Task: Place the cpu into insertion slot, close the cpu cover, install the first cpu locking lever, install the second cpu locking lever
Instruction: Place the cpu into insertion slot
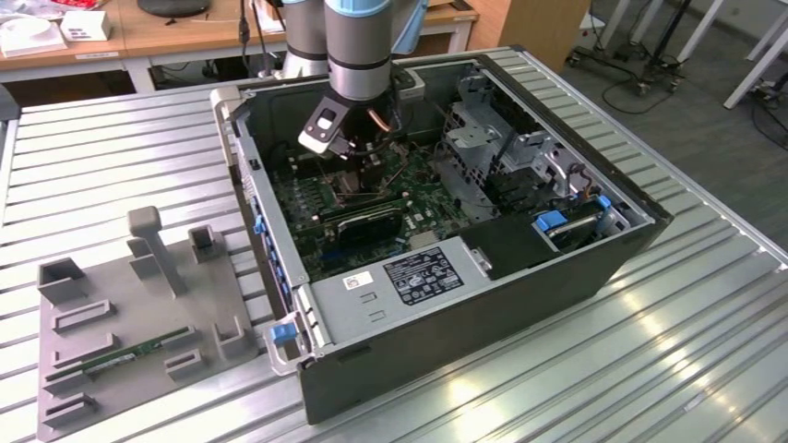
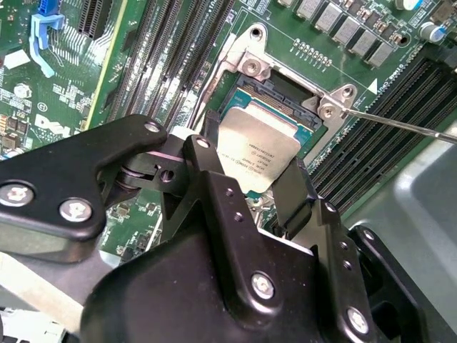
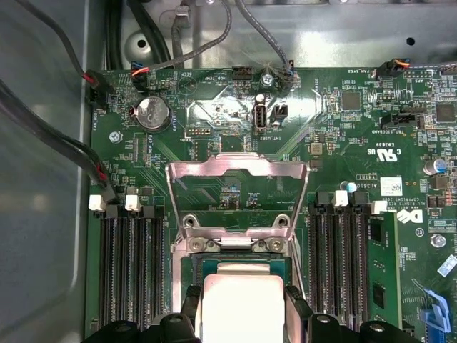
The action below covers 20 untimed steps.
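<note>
Cpu clamped in pincer, at insertion slot, cpu cover open

cpu in hand over insertion slot, cpu cover open beyond it, memory slots flanking

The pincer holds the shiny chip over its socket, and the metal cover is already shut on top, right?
Not quite. The cpu cover is open, swung back off the insertion slot, as the first wrist view shows. The pincer does hold the cpu over the slot.
</note>
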Available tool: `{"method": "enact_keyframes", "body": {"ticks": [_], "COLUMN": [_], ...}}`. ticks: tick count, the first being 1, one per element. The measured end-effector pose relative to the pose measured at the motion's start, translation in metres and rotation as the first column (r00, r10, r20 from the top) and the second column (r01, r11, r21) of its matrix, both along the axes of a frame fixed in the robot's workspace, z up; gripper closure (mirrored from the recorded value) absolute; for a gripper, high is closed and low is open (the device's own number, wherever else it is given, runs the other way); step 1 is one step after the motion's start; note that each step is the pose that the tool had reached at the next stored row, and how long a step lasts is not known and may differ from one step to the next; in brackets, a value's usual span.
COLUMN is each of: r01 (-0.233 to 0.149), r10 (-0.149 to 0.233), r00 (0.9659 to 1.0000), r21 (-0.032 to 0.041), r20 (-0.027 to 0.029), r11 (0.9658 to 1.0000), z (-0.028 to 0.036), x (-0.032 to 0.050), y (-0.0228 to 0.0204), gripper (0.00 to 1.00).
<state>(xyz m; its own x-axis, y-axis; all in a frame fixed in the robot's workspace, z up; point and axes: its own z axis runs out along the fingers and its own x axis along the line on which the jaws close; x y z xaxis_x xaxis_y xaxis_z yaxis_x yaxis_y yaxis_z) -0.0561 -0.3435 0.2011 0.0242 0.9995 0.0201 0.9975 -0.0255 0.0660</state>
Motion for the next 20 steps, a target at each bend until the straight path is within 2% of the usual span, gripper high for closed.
{"method": "enact_keyframes", "body": {"ticks": [11, 14, 20], "r01": [-0.001, -0.002, -0.016], "r10": [0.001, 0.002, 0.016], "r00": [1.0000, 1.0000, 0.9999], "r21": [0.0001, 0.0021, 0.0023], "r20": [0.0001, 0.0003, 0.0002], "r11": [1.0000, 1.0000, 0.9999], "z": [-0.0029, -0.0034, -0.0044], "x": [0.0000, 0.0000, 0.0001], "y": [0.0000, 0.0001, 0.0003], "gripper": [0.46, 0.46, 0.46]}}
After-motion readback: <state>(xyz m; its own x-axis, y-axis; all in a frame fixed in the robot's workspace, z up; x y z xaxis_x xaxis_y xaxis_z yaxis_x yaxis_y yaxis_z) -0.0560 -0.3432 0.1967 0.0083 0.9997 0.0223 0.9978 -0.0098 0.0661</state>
